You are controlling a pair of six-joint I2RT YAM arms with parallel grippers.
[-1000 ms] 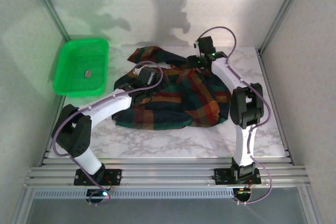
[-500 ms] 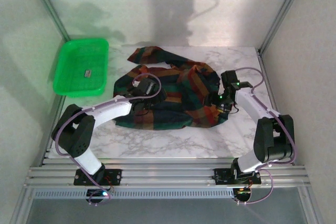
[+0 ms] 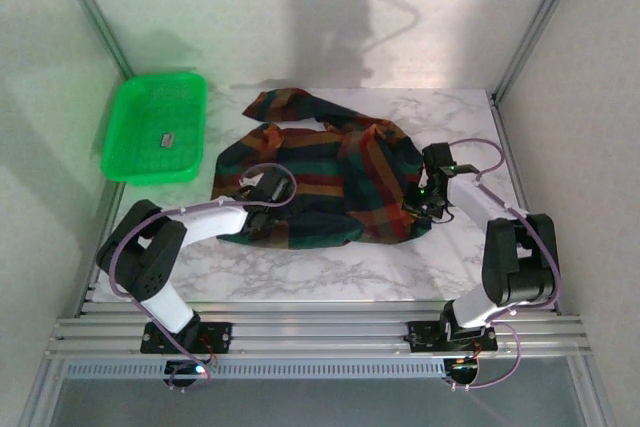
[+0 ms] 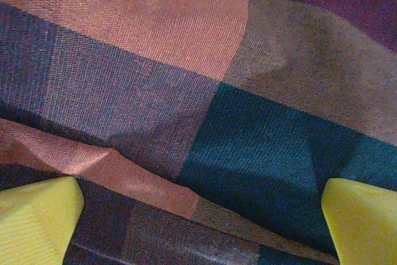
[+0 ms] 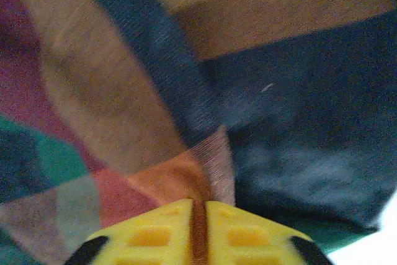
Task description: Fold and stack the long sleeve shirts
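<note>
The plaid shirt (image 3: 330,192) lies crumpled on the marble table (image 3: 330,272), just right of the green tray (image 3: 155,127), with one sleeve reaching toward the back wall. The left gripper (image 3: 260,215) sits low over the shirt's near edge, on the side closer to the tray. Its yellow fingers (image 4: 37,218) are spread wide above the cloth. The right gripper (image 3: 416,209) is at the shirt's side farthest from the tray, its fingertips (image 5: 155,234) pressed together on a raised fold of the plaid cloth.
</note>
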